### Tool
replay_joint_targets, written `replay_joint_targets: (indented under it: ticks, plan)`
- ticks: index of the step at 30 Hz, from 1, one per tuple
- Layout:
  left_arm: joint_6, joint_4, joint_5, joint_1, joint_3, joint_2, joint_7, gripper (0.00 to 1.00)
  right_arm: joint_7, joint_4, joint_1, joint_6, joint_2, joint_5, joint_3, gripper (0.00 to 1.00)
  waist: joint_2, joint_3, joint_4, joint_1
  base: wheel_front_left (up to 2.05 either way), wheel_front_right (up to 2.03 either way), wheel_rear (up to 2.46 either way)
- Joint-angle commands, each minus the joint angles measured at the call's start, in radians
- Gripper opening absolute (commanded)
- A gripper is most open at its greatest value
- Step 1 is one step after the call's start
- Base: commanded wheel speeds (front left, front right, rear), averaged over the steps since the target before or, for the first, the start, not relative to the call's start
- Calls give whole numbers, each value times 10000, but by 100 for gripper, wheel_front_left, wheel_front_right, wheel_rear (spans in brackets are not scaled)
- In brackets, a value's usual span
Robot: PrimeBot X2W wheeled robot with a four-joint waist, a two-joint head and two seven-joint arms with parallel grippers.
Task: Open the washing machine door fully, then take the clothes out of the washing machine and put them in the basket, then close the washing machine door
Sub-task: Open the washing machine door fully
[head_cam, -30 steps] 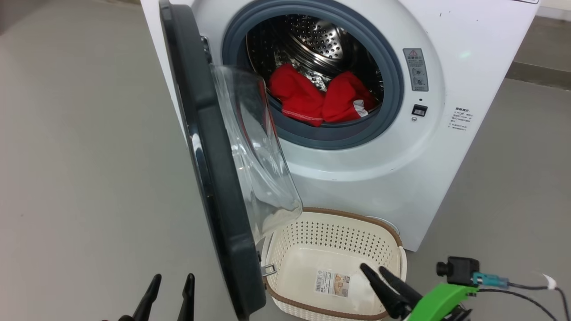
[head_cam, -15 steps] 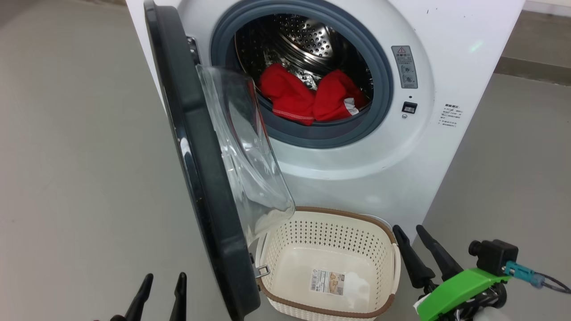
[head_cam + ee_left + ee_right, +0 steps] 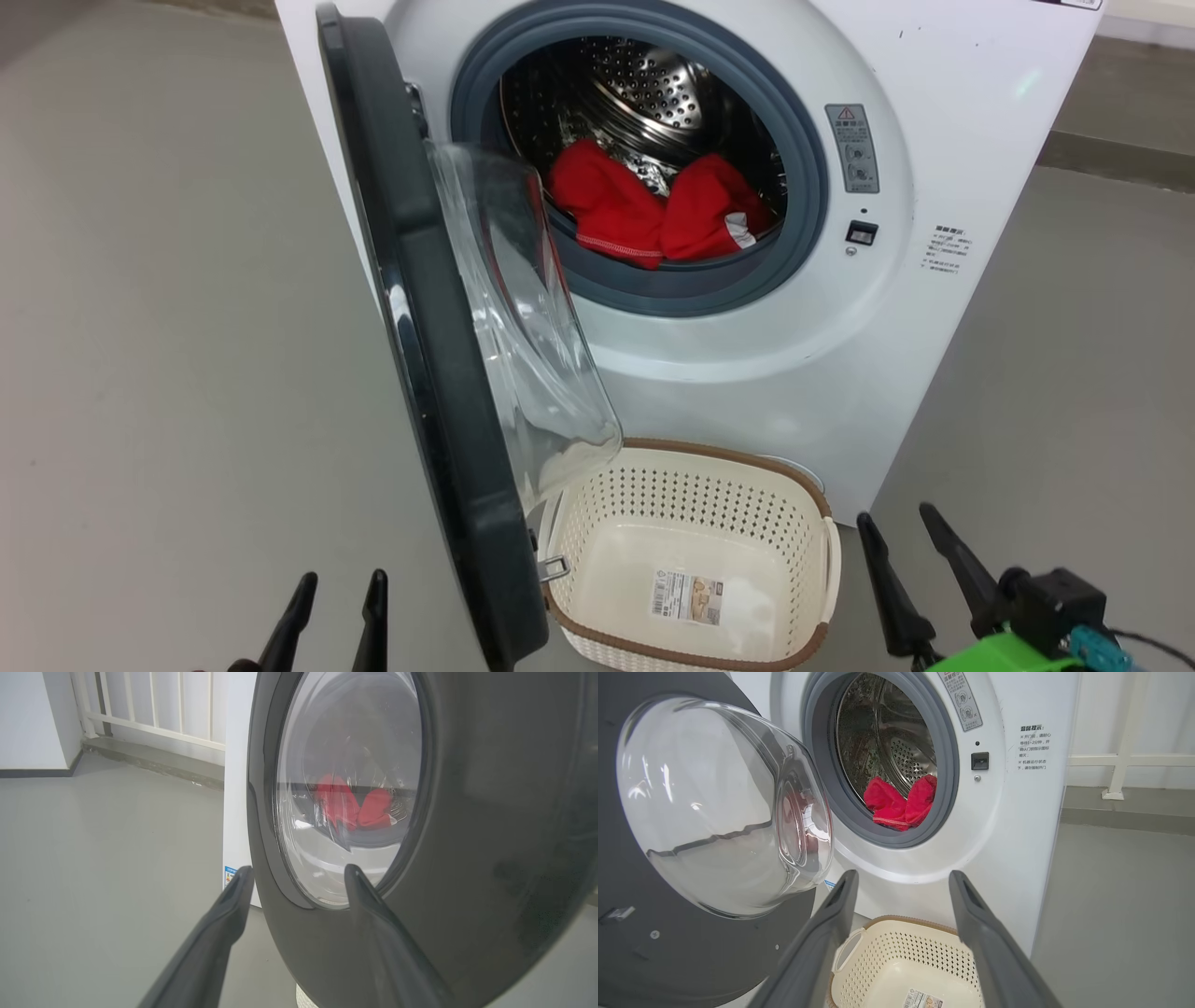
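Swinging washing machine door: centre frame, seems short of full; push wider.
clothes: upper centre, reach after.
left end effector, right end effector: spread, empty.

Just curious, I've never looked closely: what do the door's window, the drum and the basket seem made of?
Washing machine door window: clear, glossy, glass or hard plastic; it shows reflections and things behind it.
Drum: bright metal, likely steel; shiny, punched with holes.
Basket: matte cream plastic, moulded perforations; its brown rim looks woven, probably moulded too.
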Motion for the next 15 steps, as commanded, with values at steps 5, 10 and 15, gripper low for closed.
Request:
replay_joint_targets:
  ticks: [5,10,15]
  plan:
    - [72,-272,142,-64,344,53,-122,100,-94,-213,366,73,122,-525,-32,100,0,-102,1,0,0,0,0]
    - [67,-311,153,-24,356,53,-122,100,-95,-214,472,73,150,-580,-58,100,0,-105,-43,0,0,0,0]
    - [61,-312,137,-31,371,53,-122,100,-95,-225,449,73,153,-532,-24,100,0,-115,-83,0,0,0,0]
